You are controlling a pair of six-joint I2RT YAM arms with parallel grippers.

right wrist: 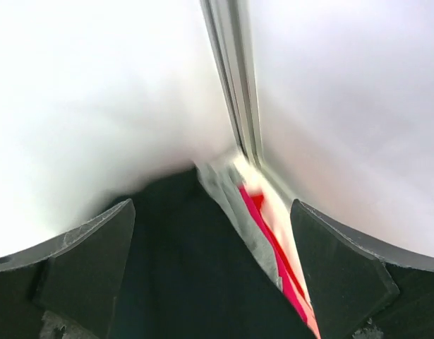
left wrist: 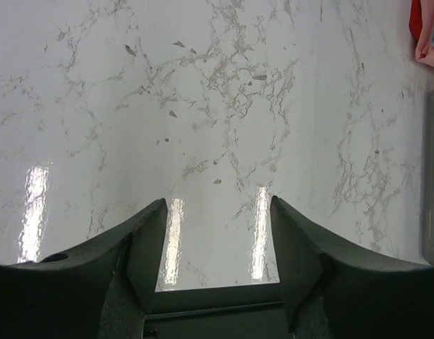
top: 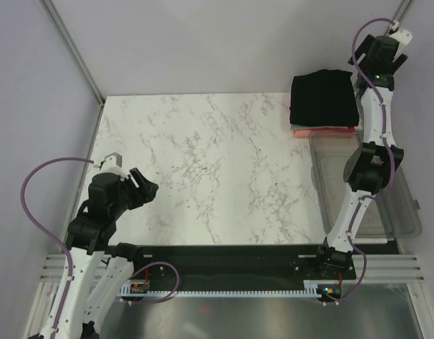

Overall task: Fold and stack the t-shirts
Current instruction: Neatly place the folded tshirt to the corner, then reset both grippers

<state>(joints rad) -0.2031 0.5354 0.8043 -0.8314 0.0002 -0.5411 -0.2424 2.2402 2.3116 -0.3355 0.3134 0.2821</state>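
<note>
Looks basically done to me: the folded black tee (top: 324, 99) sits on top of the pile. From the right wrist view it's well below the right gripper (right wrist: 213, 205), with the grey tee (right wrist: 234, 205) and the red-pink tee (right wrist: 273, 247) peeking out just past its edge, toward the gripper's right finger. The fingers are spread wide with nothing between them. The tips are well clear of the cloth.

The left gripper (left wrist: 217, 201) is also spread apart and holding nothing. There's only bare marble table (top: 202, 162) in front of it, and the pile is well off to its far right.

What worries me from here:
- The right fingers are well above and clear of the soft cloth, up by the wall corner. If they dip or pinch on the way out, I'd guess they hook the top fold and drag the black tee open or off the pile.
- The layers aren't flush, since the grey and red-pink edges stick out on one side. A sideways nudge from the wrist could shear the pile further.
- The pile sits in the corner by the walls, with the clear plastic bin (top: 404, 212) just on the near side, below the right forearm. So there's not much room to back away, and the arm's purple cable (top: 358, 42) could brush the pile too.
</note>
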